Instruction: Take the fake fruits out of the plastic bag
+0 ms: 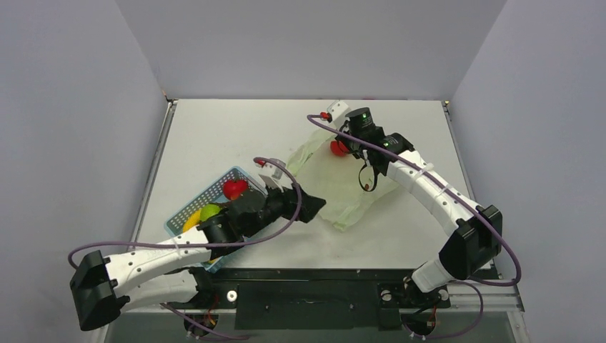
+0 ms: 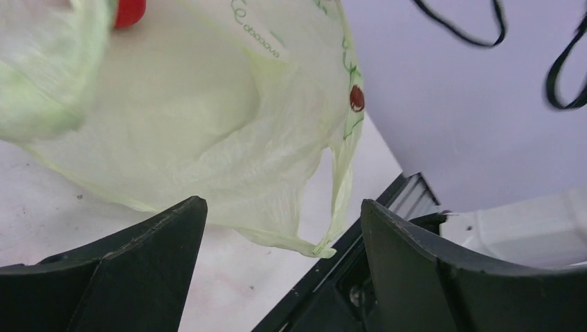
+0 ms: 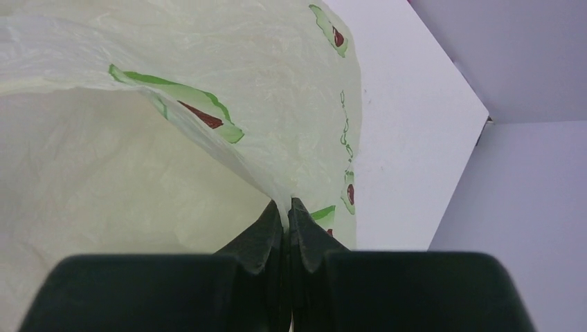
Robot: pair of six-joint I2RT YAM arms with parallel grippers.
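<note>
Two grippers work the plastic bag (image 1: 334, 187), which lies crumpled near the middle of the table (image 1: 214, 136). At the bag's near-left corner the left gripper (image 2: 282, 206) sits well above the table, its jaws spread wide with nothing between them. A tie handle (image 2: 339, 200) of the bag trails just past its fingertips.

Left of the bag stands the blue basket (image 1: 207, 194), holding a heart-shaped red fruit (image 1: 234, 189), a light green fruit (image 1: 210, 211) and a yellow fruit (image 1: 191, 221).

At the bag's far edge the right gripper (image 3: 286, 205) has its jaws pinched tight on a fold of the film, holding that side up off the table. Just beside the pinch sits a red round fruit (image 1: 337, 148). Whether it lies inside the film or just outside the mouth I cannot tell.

The bag looks thin, limp and nearly weightless, so it will likely sag and slide rather than hold any shape. The hem or the tie handle, where the film bunches, seems the surest grip. The red round fruit looks light, hard and smooth, apt to roll, so it is best taken across its middle with wide jaws.
</note>
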